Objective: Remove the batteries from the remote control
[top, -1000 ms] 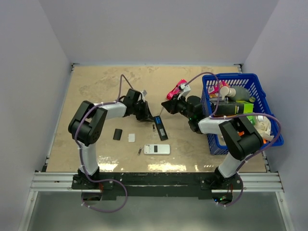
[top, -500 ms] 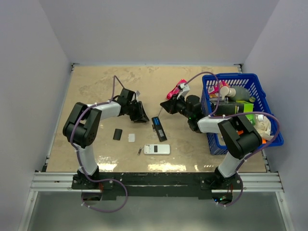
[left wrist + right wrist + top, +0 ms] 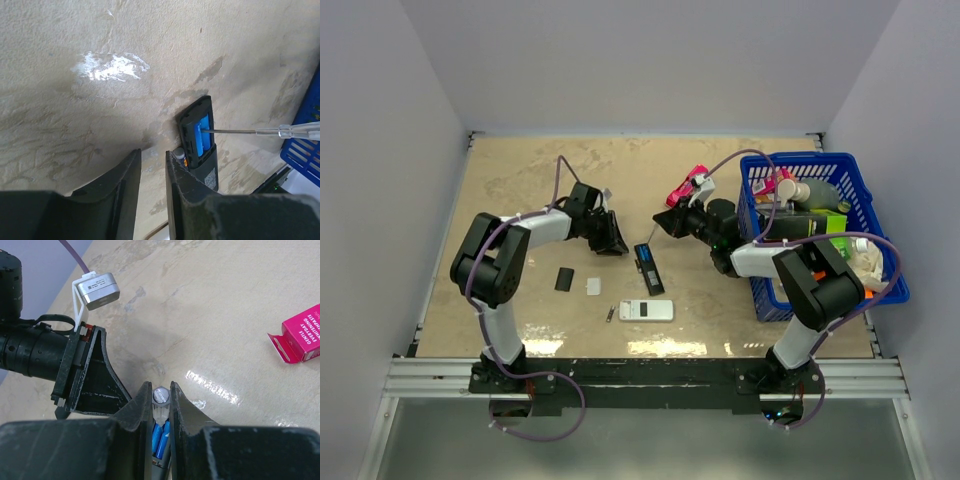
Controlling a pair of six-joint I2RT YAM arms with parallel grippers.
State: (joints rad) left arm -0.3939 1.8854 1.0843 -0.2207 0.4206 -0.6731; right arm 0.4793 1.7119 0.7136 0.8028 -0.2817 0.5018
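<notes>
Batteries (image 3: pixel 202 140), two blue cells side by side, sit in the open compartment of the black remote (image 3: pixel 209 175), which lies face down near the middle of the table (image 3: pixel 520 180), between the two arms. A grey cell (image 3: pixel 179 153) lies on the table just beside the remote's edge, close to one finger of the left gripper (image 3: pixel 153 157). That claw hangs low over the table just beside the remote, its fingers parted by a narrow gap with nothing between them. The right gripper (image 3: pixel 160 390) is pressed together on the clear handle of a thin screwdriver (image 3: pixel 280 132), whose metal shaft reaches across to the remote with its tip at the end of the blue cells. In the overhead view a white remote (image 3: pixel 646 311) lies nearer the arm bases, and a small black cover (image 3: pixel 564 279) and a small white cover (image 3: pixel 593 286) lie side by side to its left. A pink box (image 3: pixel 300 335) rests farther back on the table, and a blue basket (image 3: pixel 810 157) full of items stands at the right.
</notes>
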